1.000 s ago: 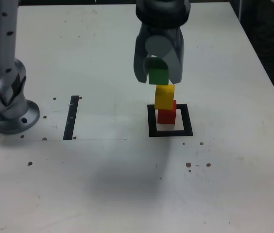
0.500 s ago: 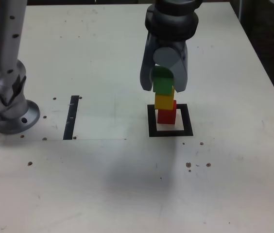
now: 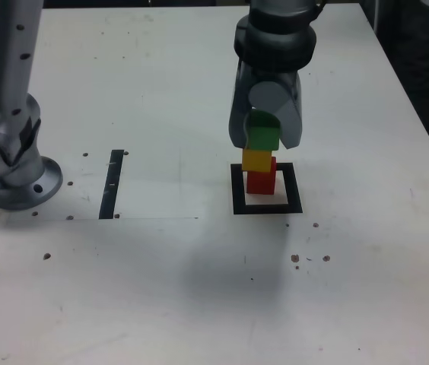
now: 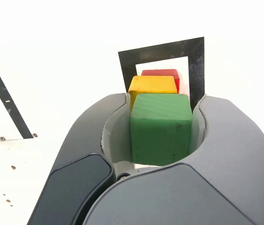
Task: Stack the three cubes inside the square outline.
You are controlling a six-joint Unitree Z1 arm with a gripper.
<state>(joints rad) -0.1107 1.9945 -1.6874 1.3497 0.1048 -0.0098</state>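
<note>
Jaws [image 4: 161, 129] – gripping green cube [image 4: 161, 129]; yellow cube [image 3: 257, 160] – atop red [image 3: 261, 182]; black strip [image 3: 112, 184] well apart

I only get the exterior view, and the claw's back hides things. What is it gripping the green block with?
Observer: In the wrist view, the gripper has two curved jaws, one on each side of the green block.

Visitor: And is there any black outline beyond the blocks?

Observer: Yes, the square outline shows past the red block, with pale surface between them.

Visitor: Does the green one hide the yellow one from up there?

Observer: Only partly; the yellow block's top face shows behind it.
</note>
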